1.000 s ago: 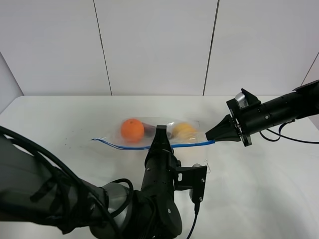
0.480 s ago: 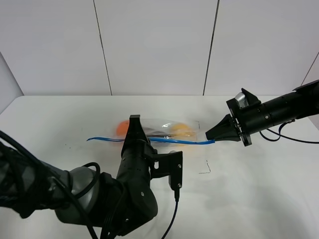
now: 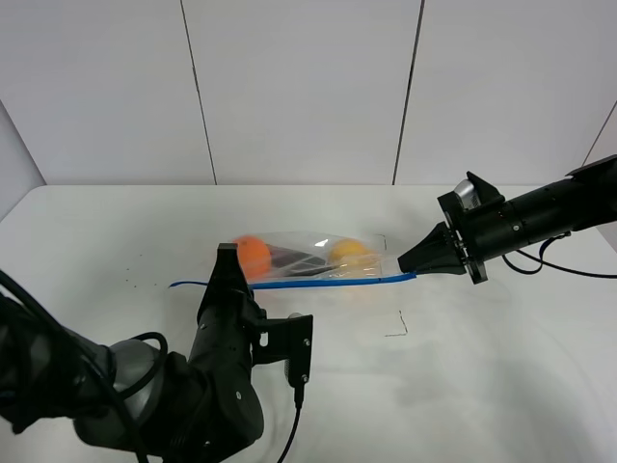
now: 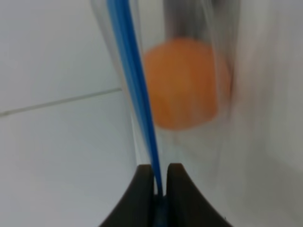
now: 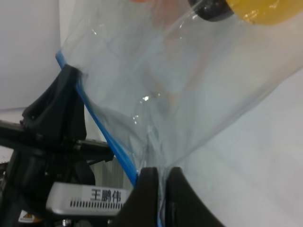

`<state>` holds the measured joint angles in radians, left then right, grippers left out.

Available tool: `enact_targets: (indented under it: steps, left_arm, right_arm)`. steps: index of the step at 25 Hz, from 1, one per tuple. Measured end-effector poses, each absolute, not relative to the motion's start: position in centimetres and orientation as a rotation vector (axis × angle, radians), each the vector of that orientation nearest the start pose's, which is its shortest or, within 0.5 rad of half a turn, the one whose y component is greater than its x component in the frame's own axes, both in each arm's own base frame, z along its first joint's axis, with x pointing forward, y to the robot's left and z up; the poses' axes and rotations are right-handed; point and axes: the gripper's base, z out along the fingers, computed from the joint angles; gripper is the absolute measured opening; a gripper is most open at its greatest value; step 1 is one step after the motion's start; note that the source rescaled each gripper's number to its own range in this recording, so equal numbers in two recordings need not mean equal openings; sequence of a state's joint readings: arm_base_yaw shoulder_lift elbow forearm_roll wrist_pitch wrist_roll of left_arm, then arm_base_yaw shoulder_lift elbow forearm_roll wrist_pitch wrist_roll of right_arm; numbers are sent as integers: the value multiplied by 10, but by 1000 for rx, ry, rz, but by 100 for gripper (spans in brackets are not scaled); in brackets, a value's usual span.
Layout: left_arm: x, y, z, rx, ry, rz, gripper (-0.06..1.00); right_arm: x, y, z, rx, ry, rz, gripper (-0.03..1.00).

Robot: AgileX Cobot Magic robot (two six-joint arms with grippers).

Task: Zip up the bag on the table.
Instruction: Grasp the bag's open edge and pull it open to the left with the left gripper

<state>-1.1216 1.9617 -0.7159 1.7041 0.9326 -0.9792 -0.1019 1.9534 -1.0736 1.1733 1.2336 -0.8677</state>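
The clear bag (image 3: 318, 258) lies on the white table (image 3: 501, 386) with an orange (image 3: 252, 255), a dark eggplant (image 3: 289, 258) and a yellow pear (image 3: 349, 251) inside. Its blue zipper strip (image 3: 328, 282) runs along the near edge. My left gripper (image 3: 225, 260) is shut on the strip near its left end; the left wrist view shows the strip (image 4: 137, 94) pinched between the fingers (image 4: 142, 189), with the orange (image 4: 184, 82) behind. My right gripper (image 3: 410, 263) is shut on the bag's right corner, which the right wrist view shows (image 5: 156, 179).
A small dark mark (image 3: 397, 328) lies on the table in front of the bag. Tiny specks (image 3: 130, 282) sit at the left. A white panelled wall (image 3: 299, 87) stands behind the table. The right arm's cable (image 3: 549, 265) trails at the right.
My left gripper has slid leftward along the blue zipper strip, from near the pear to left of the orange. The right gripper has held still.
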Motion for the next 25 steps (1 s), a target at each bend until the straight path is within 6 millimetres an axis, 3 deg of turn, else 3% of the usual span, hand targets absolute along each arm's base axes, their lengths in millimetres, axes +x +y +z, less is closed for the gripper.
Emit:
enact_targets:
  steps: [16,25]
  left_arm:
    - [220,-207,102,1562,1699,1055,0]
    - [222,-202,101,1548,1727,1063,0]
  right_arm:
    - [337,45,163,-76,2623,1520,0]
    - [338,45,162,-75,2624,1516,0]
